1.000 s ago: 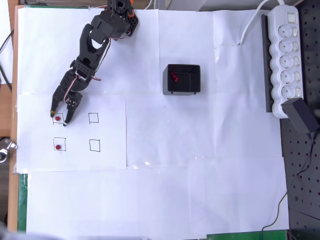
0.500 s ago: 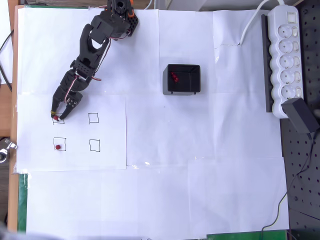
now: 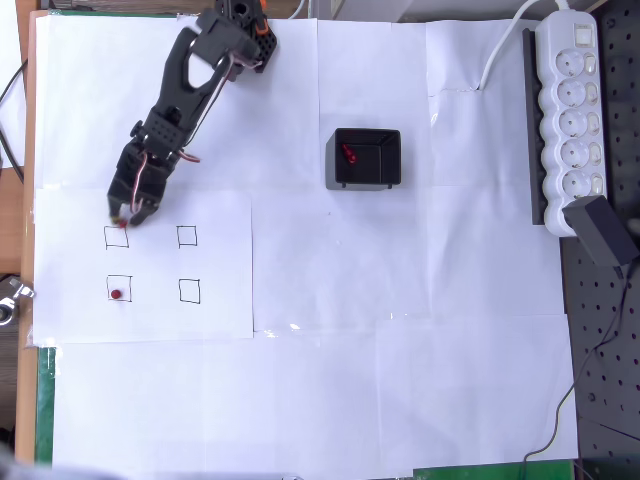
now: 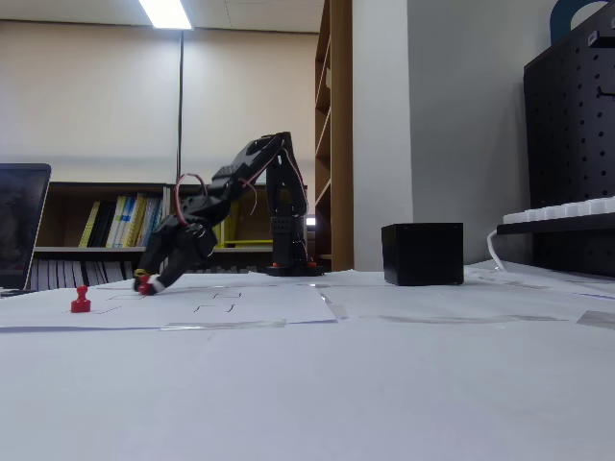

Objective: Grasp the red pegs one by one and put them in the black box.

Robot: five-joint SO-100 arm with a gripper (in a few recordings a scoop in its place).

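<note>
My black gripper (image 3: 123, 218) hangs just above the upper-left drawn square, shut on a red peg (image 4: 143, 284) that shows at its fingertips in the fixed view, a little above the paper. Another red peg (image 3: 117, 294) (image 4: 81, 303) stands in the lower-left square, below the gripper in the overhead view. To the right sits the black box (image 3: 367, 158) (image 4: 423, 253), well away from the gripper, with a bit of red peg (image 3: 348, 153) inside near its left wall.
The sheet carries several black-outlined squares (image 3: 187, 237). A white power strip (image 3: 570, 110) and a black adapter (image 3: 603, 229) lie along the right edge. The arm's base (image 3: 240, 20) stands at the top left. A laptop (image 4: 21, 226) stands at the left in the fixed view.
The fingers closed on the peg in the upper-left square and rose with it; that square now shows bare. The arm has pulled back slightly toward its base.
</note>
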